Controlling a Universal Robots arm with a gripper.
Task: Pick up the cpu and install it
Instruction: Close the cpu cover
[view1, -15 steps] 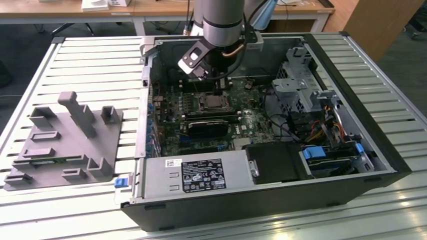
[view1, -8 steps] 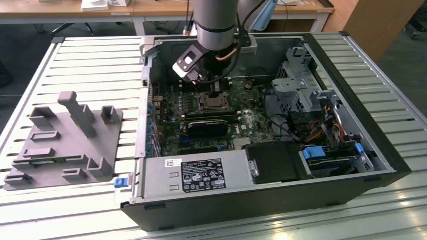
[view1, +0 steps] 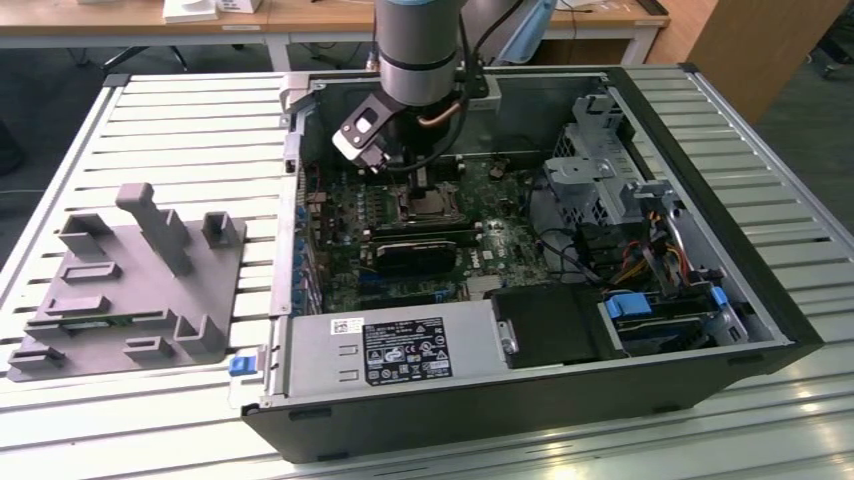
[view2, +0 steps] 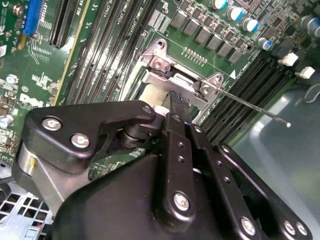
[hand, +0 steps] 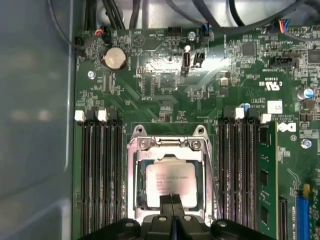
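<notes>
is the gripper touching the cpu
Cannot tell. In the first wrist view the gripper overlaps the edge of the cpu lying in its socket, but neither contact nor a gap is plain.

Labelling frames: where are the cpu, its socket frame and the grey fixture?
cpu (hand: 170, 180): first wrist view, silver top centre.
socket frame (hand: 131, 175): first wrist view, side rail.
grey fixture (view1: 147, 285): exterior view, flat base.
</notes>
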